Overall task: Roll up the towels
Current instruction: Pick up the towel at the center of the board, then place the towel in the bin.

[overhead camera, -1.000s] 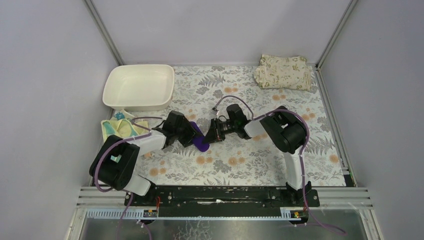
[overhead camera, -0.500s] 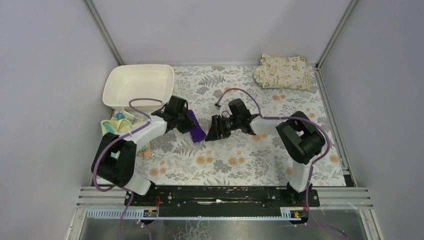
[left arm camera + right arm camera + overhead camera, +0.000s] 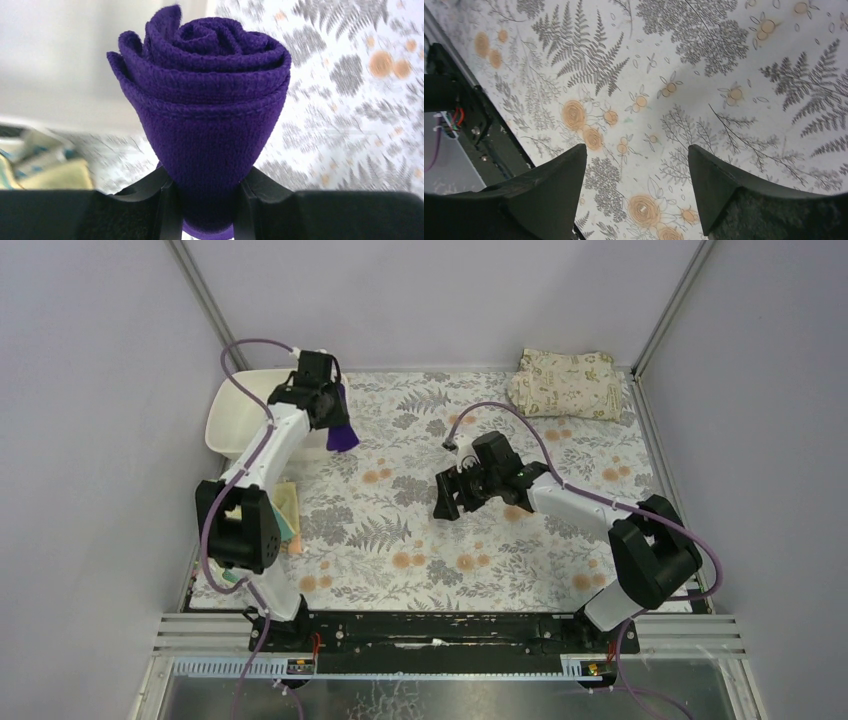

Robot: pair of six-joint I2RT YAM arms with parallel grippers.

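At the far left of the table, by the white basin, we have the left gripper with the purple towel pinched between its two fingers. From above, the towel hangs just off the basin's right rim, over the floral table cover. The left wrist camera takes us right in: the towel is wound into a tight roll, its spiral end facing us, and the narrower lower end sits squeezed between the black fingers. The table cover behind it is a blur.

Over in the middle we see the right gripper above the ferns and orange flowers, jaws spread wide and nothing between them. Its wrist view shows only printed cover in the gap.

The pale yellow towel lies at the left edge, half hidden behind the left arm. The beige leaf-printed cloth sits folded in the far right corner, well apart from both arms.
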